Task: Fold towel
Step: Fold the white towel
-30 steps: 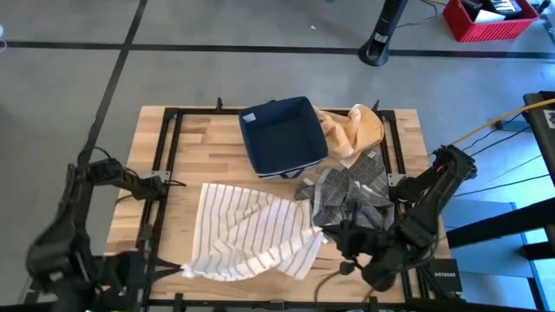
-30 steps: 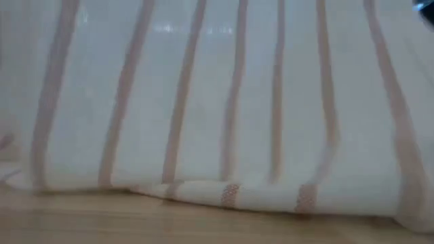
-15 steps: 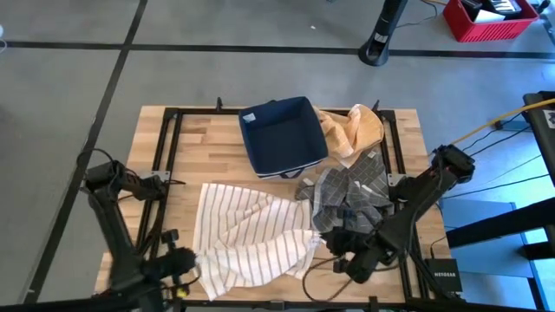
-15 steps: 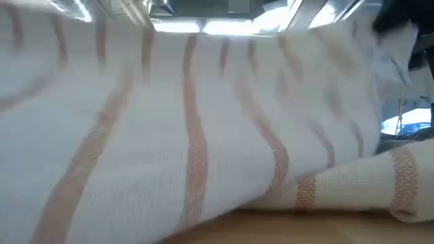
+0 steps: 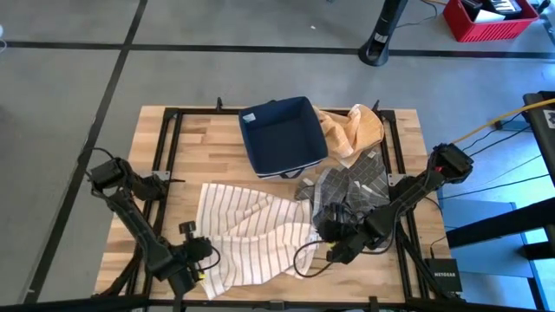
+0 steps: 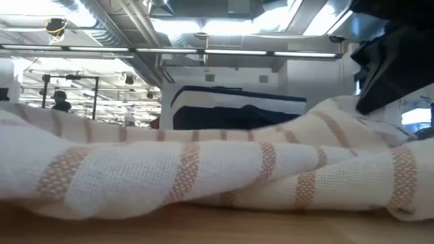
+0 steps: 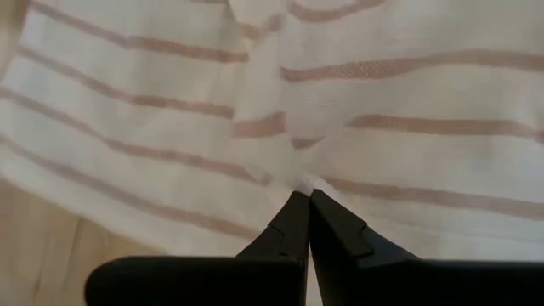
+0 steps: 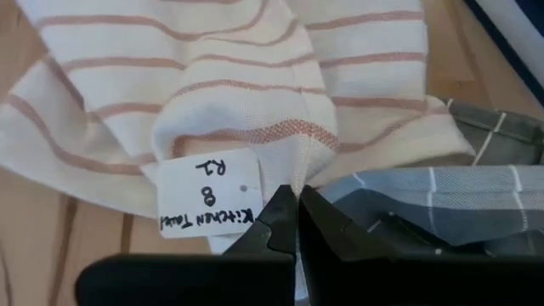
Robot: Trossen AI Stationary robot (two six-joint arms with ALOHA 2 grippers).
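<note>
A white towel with tan stripes (image 5: pixel 251 236) lies rumpled on the wooden table (image 5: pixel 199 139), toward its near edge; in the low view the towel (image 6: pixel 203 169) rests in low folds on the wood. My left gripper (image 5: pixel 205 260) is shut on the towel's near left part. My right gripper (image 5: pixel 317 232) is shut on the towel's right end, beside a white paper label (image 8: pixel 208 204). Both point slantwise down. My left gripper pinches a puckered bit of the towel (image 7: pixel 299 174) between its two fingertips, coming slantwise from above at the near left. One layer or several, I cannot tell. The cloth around the pinch lies slack on the table. My right gripper pinches the towel's hemmed edge (image 8: pixel 293 170) right next to the label, between its two fingertips, slanting down from the table's right. The cloth bunches into a fold at the pinch. The rest of the towel lies slack on the table.
A navy basket (image 5: pixel 282 134) stands at the table's far middle, with a tan cloth (image 5: pixel 351 130) to its right. A grey checked cloth (image 5: pixel 347 189) lies bunched against the towel's right end. Bare wood shows at the table's left. A red crate (image 5: pixel 490 17) stands on the floor beyond.
Both grippers have come down toward the table, still shut on the towel. The left one has also moved toward the table's right and the right one toward the left. The towel, which hung up in front of the low camera, has sunk and now lies rumpled on the wood.
</note>
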